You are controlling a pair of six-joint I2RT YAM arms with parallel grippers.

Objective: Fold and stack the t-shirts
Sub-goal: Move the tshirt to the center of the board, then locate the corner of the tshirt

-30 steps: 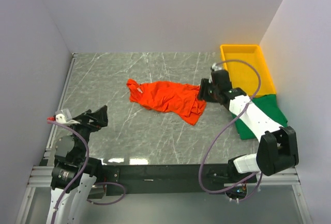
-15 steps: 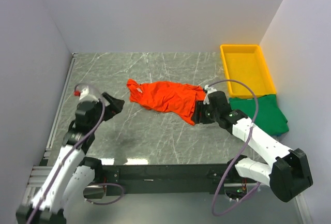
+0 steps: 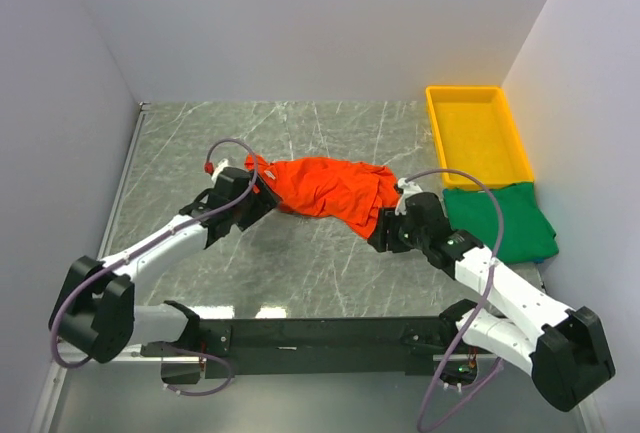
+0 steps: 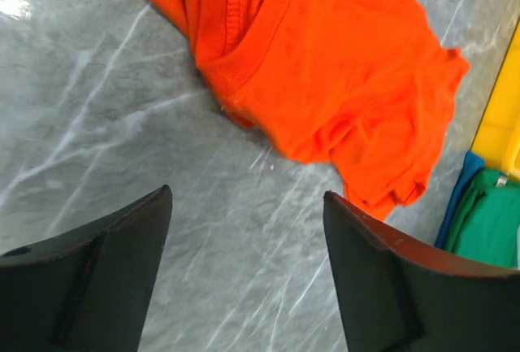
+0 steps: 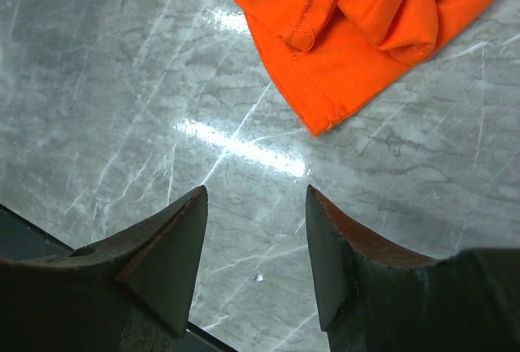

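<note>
Orange-red t-shirt [image 3: 325, 191] lay crumpled and unfolded near the middle of the desk [image 3: 300, 268], a grey marbled surface. Its collar pointed left and a hemmed corner trailed toward the right. The dark green t-shirt [image 3: 505, 221] sat folded flat at the desk's right edge, just beside the near end of the yellow tray [image 3: 478, 143] and apart from the orange one.

The left pincer [image 3: 262, 196] hovered at the collar end of the orange shirt. In the left wrist view its jaws stood spread over bare desk just short of the collar, with no cloth between them. The right pincer [image 3: 383, 233] was at the opposite end, beside the trailing corner. The right wrist view showed its jaws apart as well, with nothing between them and the hemmed corner lying just beyond the fingertips. Neither shirt was held, and the two were not stacked.
</note>
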